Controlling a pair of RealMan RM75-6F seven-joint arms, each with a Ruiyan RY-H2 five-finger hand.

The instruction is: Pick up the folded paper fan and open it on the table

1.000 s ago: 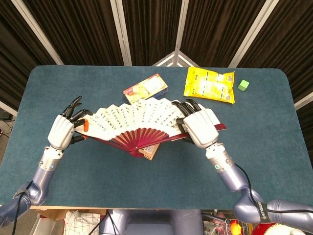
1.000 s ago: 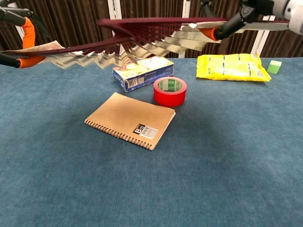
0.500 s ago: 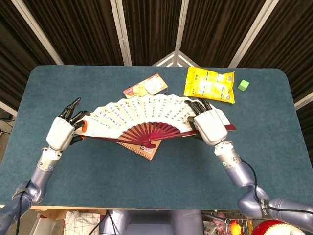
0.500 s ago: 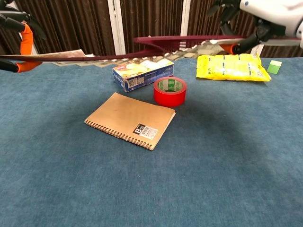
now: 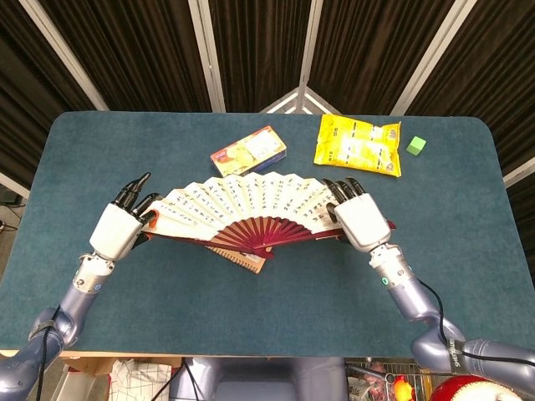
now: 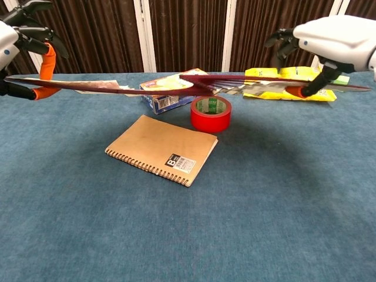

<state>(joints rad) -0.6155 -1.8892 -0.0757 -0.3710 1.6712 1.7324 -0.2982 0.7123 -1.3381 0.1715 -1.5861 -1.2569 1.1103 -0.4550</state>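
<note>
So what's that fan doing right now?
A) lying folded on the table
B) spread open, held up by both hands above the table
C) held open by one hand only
B: the fan is spread wide, the left hand and right hand each holding an end, above the notebook.

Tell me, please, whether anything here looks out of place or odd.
Nothing looks damaged or spilled. The open paper fan is held off the table, above the notebook and red tape roll, by the left hand and right hand.
</note>
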